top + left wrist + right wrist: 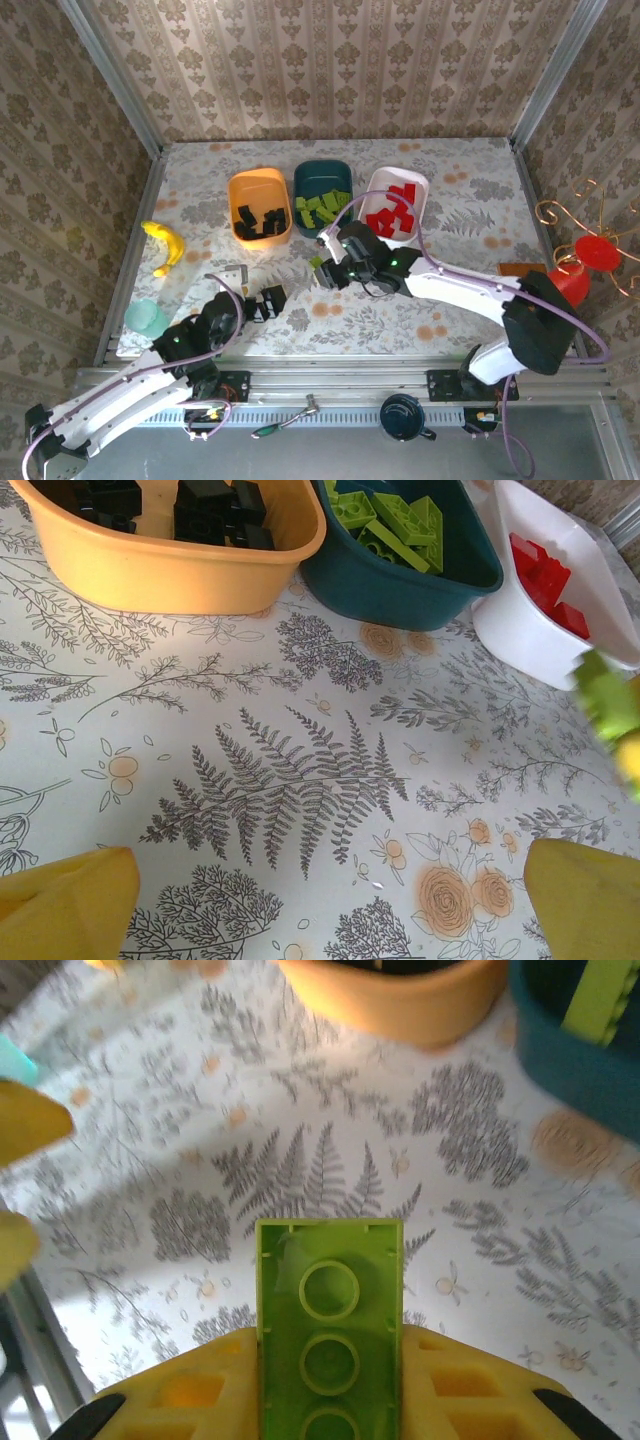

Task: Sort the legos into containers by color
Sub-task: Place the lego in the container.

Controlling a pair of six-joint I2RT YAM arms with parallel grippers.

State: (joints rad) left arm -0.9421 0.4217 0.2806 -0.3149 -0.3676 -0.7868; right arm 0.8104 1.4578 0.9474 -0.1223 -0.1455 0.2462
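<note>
Three tubs stand in a row at the back. The orange tub (260, 205) (170, 575) holds black legos, the dark teal tub (322, 198) (400, 580) holds lime green ones, and the white tub (393, 205) (530, 640) holds red ones. My right gripper (328, 270) (330, 1345) is shut on a lime green brick (318, 263) (330, 1310), held above the cloth in front of the teal tub, underside towards its camera. That brick shows blurred in the left wrist view (605, 695). My left gripper (268, 302) (325, 900) is open over bare cloth, nothing between its fingers (65, 900).
A yellow banana (165, 245) and a pale-green cup (147, 318) lie at the left edge. A red object (590, 255) with copper wire stands at the right. A small camera mount sits on the left gripper. Patterned walls enclose the table.
</note>
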